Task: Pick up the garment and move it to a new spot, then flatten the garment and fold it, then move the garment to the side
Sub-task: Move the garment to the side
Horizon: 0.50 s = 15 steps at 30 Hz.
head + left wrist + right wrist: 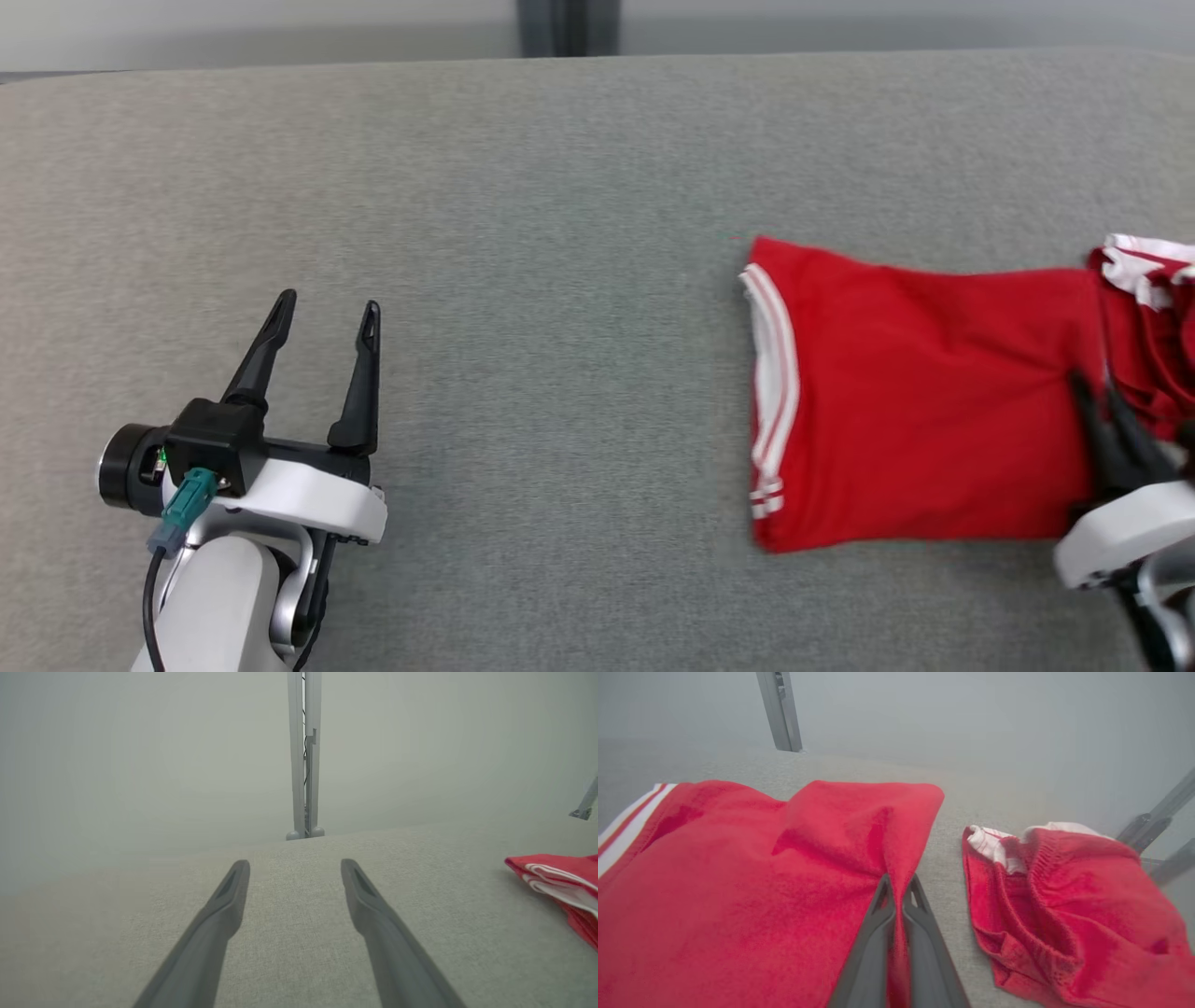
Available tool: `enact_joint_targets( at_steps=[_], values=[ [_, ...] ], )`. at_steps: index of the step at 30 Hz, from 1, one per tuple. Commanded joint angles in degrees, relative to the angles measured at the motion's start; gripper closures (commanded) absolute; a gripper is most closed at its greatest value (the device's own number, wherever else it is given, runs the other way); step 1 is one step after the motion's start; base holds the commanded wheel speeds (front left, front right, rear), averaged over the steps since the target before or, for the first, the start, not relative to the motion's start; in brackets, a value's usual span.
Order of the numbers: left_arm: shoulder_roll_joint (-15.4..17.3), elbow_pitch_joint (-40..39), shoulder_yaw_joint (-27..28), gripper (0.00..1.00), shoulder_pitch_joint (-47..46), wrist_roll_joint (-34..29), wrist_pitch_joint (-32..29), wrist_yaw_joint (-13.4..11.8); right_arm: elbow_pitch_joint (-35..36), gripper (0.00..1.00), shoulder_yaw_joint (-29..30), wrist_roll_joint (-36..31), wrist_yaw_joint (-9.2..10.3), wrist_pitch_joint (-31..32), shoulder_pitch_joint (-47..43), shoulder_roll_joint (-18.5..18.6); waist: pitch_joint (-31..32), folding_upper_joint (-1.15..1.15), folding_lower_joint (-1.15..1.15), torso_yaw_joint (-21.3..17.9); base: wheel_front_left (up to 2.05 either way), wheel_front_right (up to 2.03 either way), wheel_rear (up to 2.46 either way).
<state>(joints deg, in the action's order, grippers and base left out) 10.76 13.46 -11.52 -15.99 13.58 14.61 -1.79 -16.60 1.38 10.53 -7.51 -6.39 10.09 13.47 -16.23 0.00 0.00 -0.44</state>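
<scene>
Now right hand [899,882] pinches a fold of the red white-striped fabric garment [924,401]; left hand [329,301] spread, garment well to its right on grey table [560,187].

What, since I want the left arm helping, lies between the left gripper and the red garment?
Nothing visible: only bare grey surface separates the open left gripper from the red garment, which the shut right gripper pinches.

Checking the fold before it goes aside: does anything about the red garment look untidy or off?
Yes. The garment lies flat at its striped end, but the red heap to its right is crumpled, white band turned out. The right gripper pinches up a ridge at the flat part's edge.
</scene>
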Motion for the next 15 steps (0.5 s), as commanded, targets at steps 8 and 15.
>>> enact_joint_targets(
  at_steps=[8, 15],
  values=[
    [2.0, -1.5, -0.2, 0.0, -2.5, -0.6, -1.2, 0.3, 1.8, 1.0, 4.6, -1.6, 0.02, 0.4, 6.9, 9.5, -4.3, 0.0, 0.0, -6.2, 0.0, 0.0, 0.0],
    [2.3, -1.3, -1.1, 0.0, -3.8, -0.8, -2.0, 0.7, -4.1, 1.0, 7.7, -1.0, 0.02, -1.0, 13.6, 12.7, -5.6, 0.0, 0.0, -7.3, 0.0, 0.0, 0.0]
  ],
)
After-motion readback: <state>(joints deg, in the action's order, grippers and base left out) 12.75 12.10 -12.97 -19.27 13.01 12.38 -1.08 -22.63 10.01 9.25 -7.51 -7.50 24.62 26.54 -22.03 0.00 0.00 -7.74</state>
